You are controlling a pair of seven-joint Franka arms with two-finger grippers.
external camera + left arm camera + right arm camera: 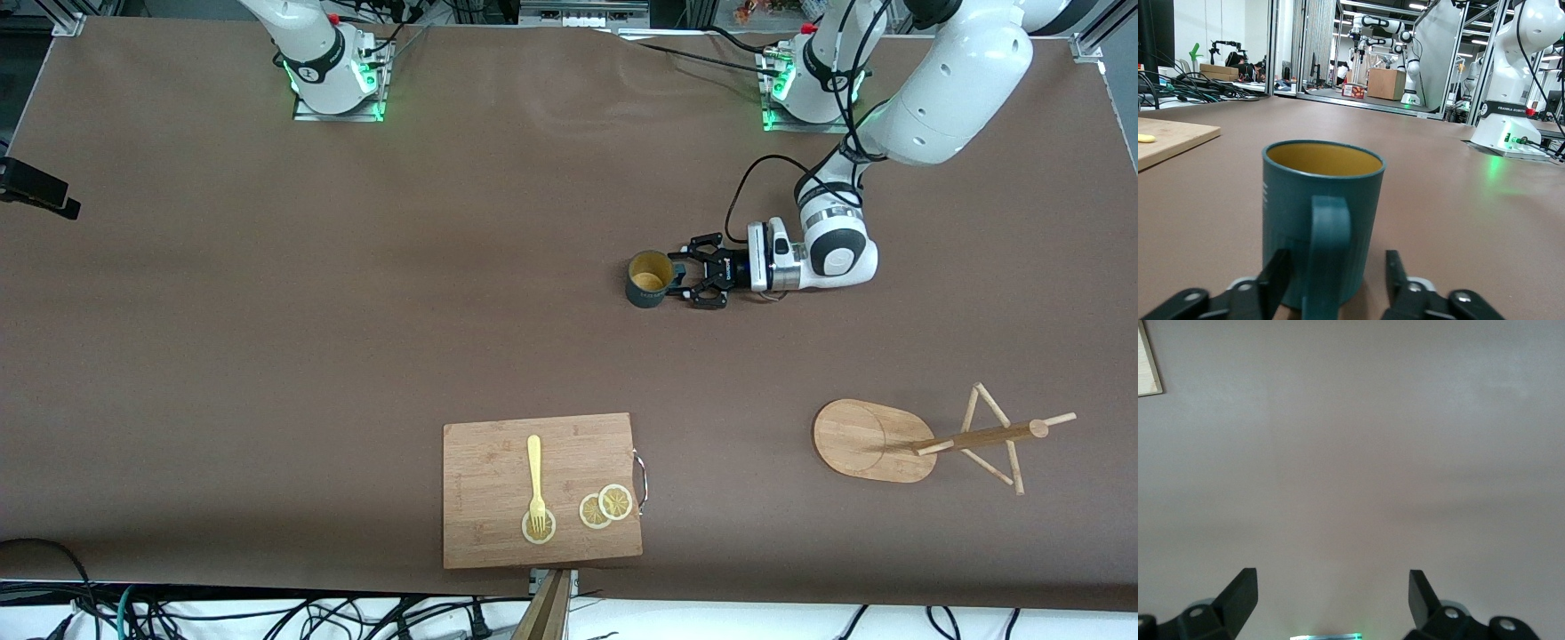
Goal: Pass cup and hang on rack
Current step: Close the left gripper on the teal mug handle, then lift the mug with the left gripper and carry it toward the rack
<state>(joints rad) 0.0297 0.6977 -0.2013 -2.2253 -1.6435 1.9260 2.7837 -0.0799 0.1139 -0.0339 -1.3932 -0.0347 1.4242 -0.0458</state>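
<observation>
The small dark teal mug with its yellow-tan inside (pixel 649 278) stands upright mid-table, loop handle turned straight toward the left gripper (pixel 685 278), whose half-open jaws flank that handle without yet clamping; the right gripper (pixel 1331 597) (waiting, jaws wide, empty) hangs over bare table.

The table (pixel 356 311) is covered in a matt brown sheet, kind of paper-like with faint creases. The cup (pixel 1321 220) looks like smooth matt teal plastic or ceramic, can't tell which, with a dull yellow inside. The rack (pixel 876 440) and cutting board (pixel 498 471) are pale bamboo, lightly satin. The fork (pixel 535 480) looks like matt yellow plastic. The arm shells are glossy white; the left gripper (pixel 677 278) is matt black.
</observation>
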